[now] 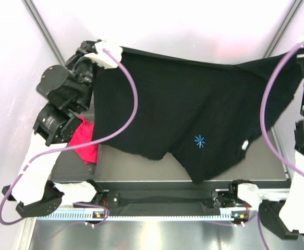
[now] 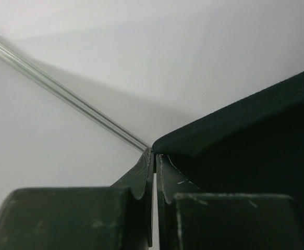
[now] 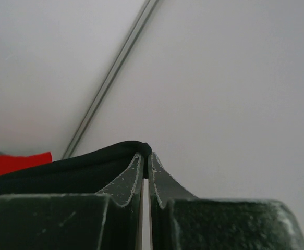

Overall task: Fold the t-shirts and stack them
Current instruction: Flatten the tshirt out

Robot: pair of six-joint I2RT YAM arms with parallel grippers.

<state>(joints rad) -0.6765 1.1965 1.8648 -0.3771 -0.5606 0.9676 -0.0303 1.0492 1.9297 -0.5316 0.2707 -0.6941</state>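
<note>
Black t-shirt (image 1: 193, 125) | soft, light, limp; sags between holds | left gripper (image 2: 154, 156) and right gripper (image 3: 145, 155) each pinched on an upper corner | best gripped at hems

Left claw (image 2: 154, 154) and right claw (image 3: 145, 154) clamped shut.

Black t-shirt (image 1: 193, 109), blue starburst print, hangs spread out; red t-shirt (image 1: 85, 141) crumpled at left

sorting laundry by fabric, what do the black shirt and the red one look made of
The black t-shirt: soft matte knit, probably cotton jersey; it sags in a curve between the left hand and right hand, edges rippling. The red t-shirt: also soft matte cloth, bunched in loose folds; fibre cannot be told.
</note>
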